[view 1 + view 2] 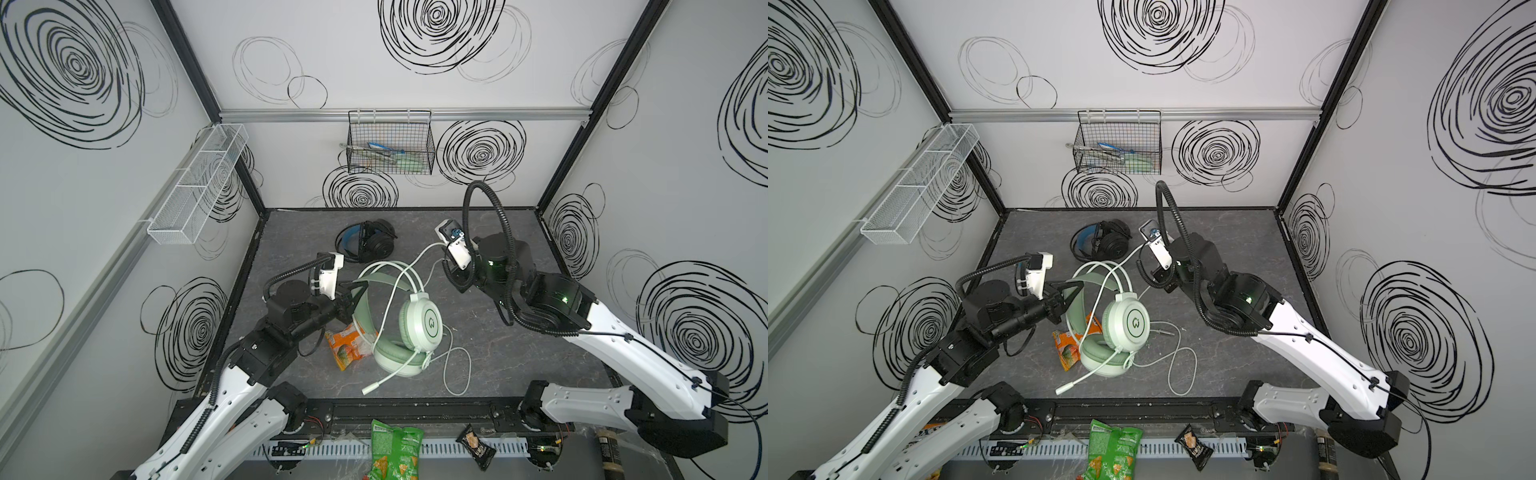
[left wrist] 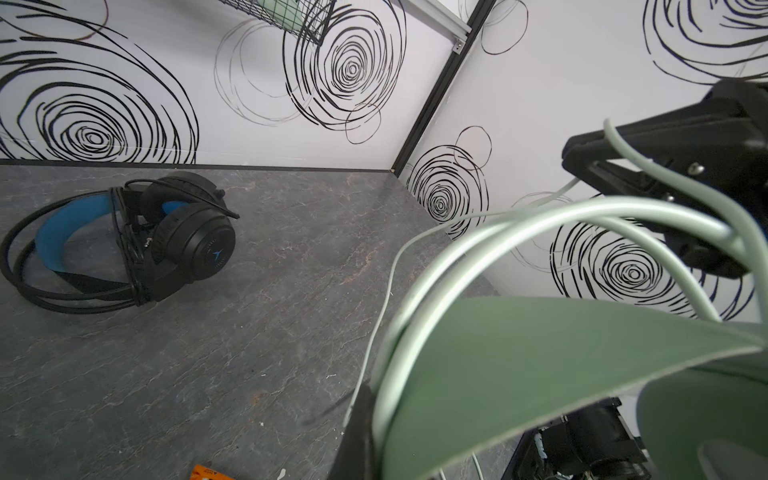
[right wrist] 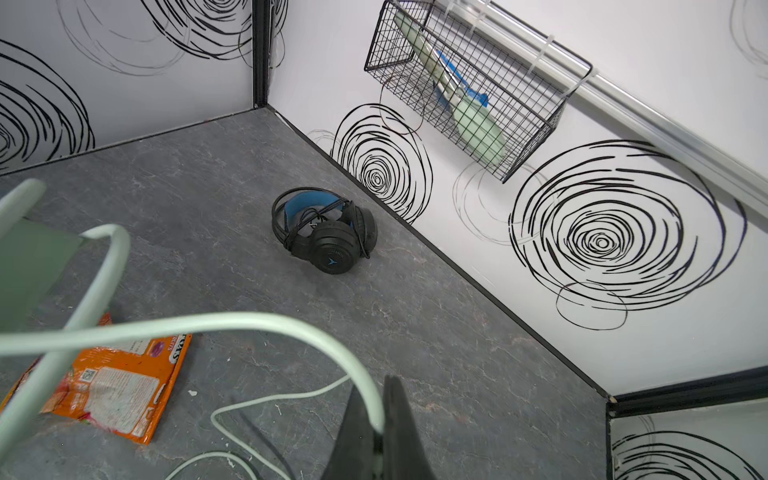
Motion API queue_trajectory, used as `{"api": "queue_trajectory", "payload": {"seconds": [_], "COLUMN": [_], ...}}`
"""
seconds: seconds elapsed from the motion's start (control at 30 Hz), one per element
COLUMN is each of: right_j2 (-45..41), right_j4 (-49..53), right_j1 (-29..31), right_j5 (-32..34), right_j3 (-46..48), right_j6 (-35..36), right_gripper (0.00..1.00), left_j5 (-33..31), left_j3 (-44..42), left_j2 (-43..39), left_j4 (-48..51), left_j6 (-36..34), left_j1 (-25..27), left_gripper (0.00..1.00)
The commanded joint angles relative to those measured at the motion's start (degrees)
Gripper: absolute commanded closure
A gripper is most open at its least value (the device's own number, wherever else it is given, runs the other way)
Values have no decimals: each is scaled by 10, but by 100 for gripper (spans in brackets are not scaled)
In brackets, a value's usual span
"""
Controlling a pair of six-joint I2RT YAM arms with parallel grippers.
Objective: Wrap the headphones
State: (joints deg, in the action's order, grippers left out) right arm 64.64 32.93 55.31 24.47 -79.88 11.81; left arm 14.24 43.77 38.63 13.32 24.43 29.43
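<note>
Headphones come first. Your green headset (image 1: 417, 324) sits in the middle of both top views, held up above the grey table (image 1: 519, 374). Your left pincer (image 1: 352, 289) is shut tight on its band (image 1: 362, 309), at the left side. I think you hold it there so the headset stays up off the table. That leaves room to pass the cord round.

Your right pincer (image 3: 376, 436) is shut on the white cord (image 3: 249, 320), up and to the right of the headset. That looks like the hand that will do the winding. The cord between the headset and that pincer hangs in a soft curve and is not pulled tight. More of it lies in a loose loop at the lower right, so most of the wrapping looks still to do.

The headset's long line runs from the band at the upper left down to the cups at the lower right. One cup faces up at you, with a round mark on it. The other lies under it and hangs above the table. The mic (image 1: 370, 387) sticks out toward the lower left.

An orange bag (image 1: 345, 347) lies partly under the headset. The black headset (image 1: 368, 245) lies on its side near the back wall, well apart. Its own cord seems to be wound round it already.
</note>
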Motion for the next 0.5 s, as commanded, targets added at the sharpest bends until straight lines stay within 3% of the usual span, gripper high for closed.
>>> {"api": "queue_trajectory", "payload": {"seconds": [0.0, 0.47], "right_j2": [-26, -49], "right_j4": [-65, -87], "right_j1": [-4, -19], "right_j5": [14, 44], "right_j3": [12, 46], "right_j6": [-1, -35], "right_gripper": [100, 100], "left_j5": [2, 11], "left_j3": [37, 32], "left_j2": [-13, -28], "left_j4": [-52, -104], "left_j6": [25, 57], "left_j1": [-8, -11], "left_gripper": [100, 100]}}
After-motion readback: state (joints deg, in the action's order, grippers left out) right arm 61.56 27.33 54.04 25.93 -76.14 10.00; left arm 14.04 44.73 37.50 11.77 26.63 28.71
